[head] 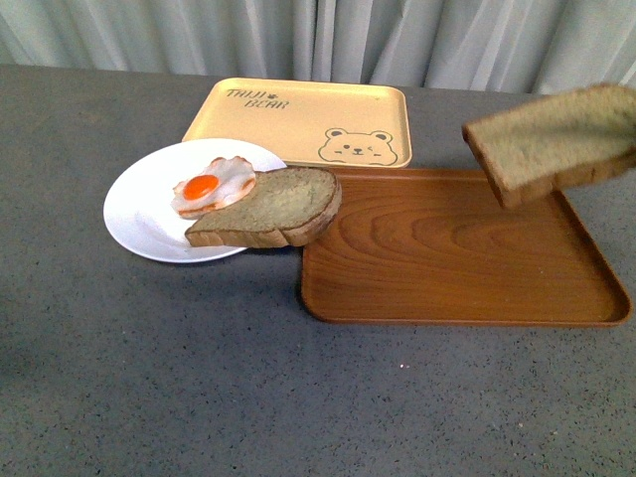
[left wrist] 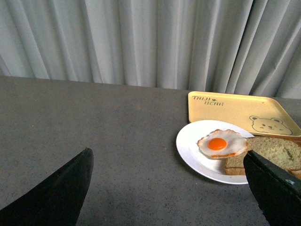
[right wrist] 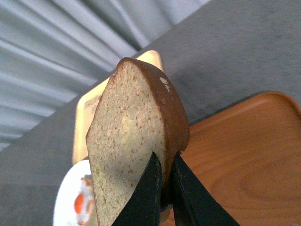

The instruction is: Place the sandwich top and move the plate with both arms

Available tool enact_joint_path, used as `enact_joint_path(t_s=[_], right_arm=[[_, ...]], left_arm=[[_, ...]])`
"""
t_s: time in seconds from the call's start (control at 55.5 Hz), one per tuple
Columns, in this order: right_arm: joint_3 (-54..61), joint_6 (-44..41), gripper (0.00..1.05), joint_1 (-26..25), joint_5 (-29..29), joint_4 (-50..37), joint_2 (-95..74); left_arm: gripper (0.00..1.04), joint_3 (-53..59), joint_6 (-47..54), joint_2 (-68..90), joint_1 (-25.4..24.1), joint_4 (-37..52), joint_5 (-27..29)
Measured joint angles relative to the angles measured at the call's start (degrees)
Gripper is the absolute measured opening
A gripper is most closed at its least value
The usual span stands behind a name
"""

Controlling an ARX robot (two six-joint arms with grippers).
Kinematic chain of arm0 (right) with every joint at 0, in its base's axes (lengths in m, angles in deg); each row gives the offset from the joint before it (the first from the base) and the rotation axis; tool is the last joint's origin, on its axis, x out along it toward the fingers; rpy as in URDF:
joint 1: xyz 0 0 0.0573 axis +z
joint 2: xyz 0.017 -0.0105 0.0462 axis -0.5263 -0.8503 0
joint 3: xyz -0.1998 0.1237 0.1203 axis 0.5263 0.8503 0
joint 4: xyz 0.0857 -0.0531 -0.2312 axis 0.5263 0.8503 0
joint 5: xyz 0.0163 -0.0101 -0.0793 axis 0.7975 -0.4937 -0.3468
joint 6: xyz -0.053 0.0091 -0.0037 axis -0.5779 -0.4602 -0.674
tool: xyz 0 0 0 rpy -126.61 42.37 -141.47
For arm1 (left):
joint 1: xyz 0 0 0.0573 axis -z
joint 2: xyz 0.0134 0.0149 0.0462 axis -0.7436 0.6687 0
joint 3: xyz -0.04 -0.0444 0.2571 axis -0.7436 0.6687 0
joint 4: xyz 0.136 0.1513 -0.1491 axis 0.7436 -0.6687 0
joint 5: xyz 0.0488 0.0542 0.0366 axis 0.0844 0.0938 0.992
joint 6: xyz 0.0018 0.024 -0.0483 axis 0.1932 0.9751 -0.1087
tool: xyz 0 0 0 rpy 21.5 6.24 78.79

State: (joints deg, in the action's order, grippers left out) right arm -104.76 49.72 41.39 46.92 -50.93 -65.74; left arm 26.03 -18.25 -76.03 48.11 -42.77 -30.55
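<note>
While aloft, thick brown-crusted sandwich top (head: pixel 552 139)

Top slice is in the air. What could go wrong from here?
The right hand pinches the top slice only at one edge; it could twist or slip. The bottom slice overhangs the plate rim toward the wooden tray, with the egg only partly on it, so the stack may tip when moved.

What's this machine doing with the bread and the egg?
The right gripper pinches a thick square slice of brown bread in the air above the brown wooden tray. On the round white plate lie a fried egg and a round-ended slice, not yet covered. The left gripper hangs open over the table beside the plate, holding nothing.
</note>
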Motion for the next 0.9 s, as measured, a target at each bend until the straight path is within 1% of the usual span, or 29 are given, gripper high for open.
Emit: enact_joint_path(t_s=[0.216, 0.432, 0.541, 0.631, 0.901], right_arm=[[-12.0, 2.8, 0.02, 12.1, -4.7, 1.0, -9.8], [-21.0, 4.6, 0.02, 20.8, -10.8, 3.5, -21.7], [-24.7, 6.2, 0.02, 23.8, -13.3, 4.7, -26.6], [-26.4, 7.6, 0.02, 25.2, -14.5, 5.8, -28.8], [-25.7, 9.1, 0.02, 26.1, -17.7, 8.3, -29.2]], left_arm=[[0.96, 0.0, 0.0, 0.0, 0.0, 0.0, 0.0], [0.96, 0.0, 0.0, 0.0, 0.0, 0.0, 0.0], [0.96, 0.0, 0.0, 0.0, 0.0, 0.0, 0.0], [0.96, 0.0, 0.0, 0.0, 0.0, 0.0, 0.0], [0.96, 0.0, 0.0, 0.0, 0.0, 0.0, 0.0]])
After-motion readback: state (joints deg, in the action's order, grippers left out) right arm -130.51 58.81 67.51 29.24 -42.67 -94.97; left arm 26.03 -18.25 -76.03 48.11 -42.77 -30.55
